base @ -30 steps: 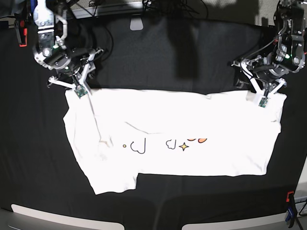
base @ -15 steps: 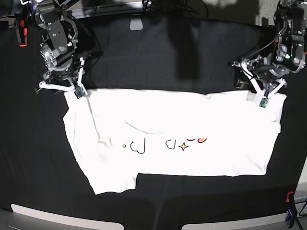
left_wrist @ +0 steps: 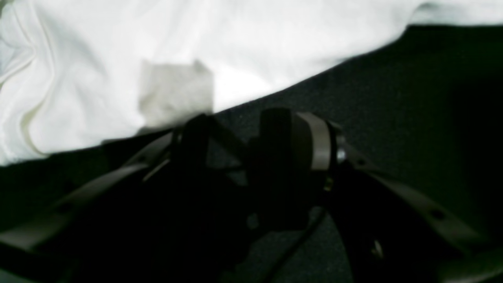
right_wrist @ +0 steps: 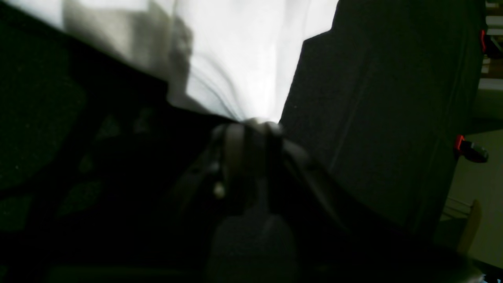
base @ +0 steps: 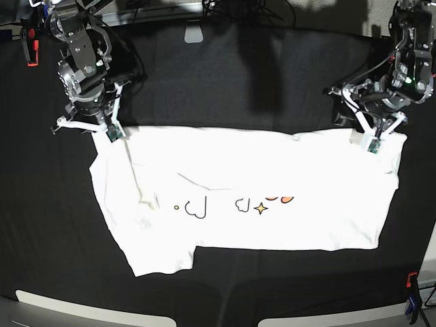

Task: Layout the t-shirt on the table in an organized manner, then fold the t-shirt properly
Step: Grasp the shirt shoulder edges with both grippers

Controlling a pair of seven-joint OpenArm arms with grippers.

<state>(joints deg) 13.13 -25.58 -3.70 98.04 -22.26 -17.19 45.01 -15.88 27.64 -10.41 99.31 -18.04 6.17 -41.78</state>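
1. Two grippers are at the far edge of the t-shirt [base: 272,170], one at each far corner. The shirt lies spread flat in the middle of the desk [base: 238,82], with the black cloth showing on every side of it.
2. The right gripper [base: 109,131] is at the corner on the left side of the base view. In its wrist view the jaws are still closing on the shirt's edge, and fine wrinkles in the white cloth run towards that point.
3. The left gripper [base: 373,139] is at the opposite corner. Its jaws stand wide apart and hold nothing. In its wrist view one dark finger pad [left_wrist: 177,92] lies against the shirt's border, where the white cloth meets the black one.
4. Only the base view shows the whole shirt, with its small doodles, a yellow star and some orange print near the middle.
5. Of the wrist views, only the right one shows a red clamp [right_wrist: 469,151] on the edge of the desk. Both wrist views are dark and blurred.
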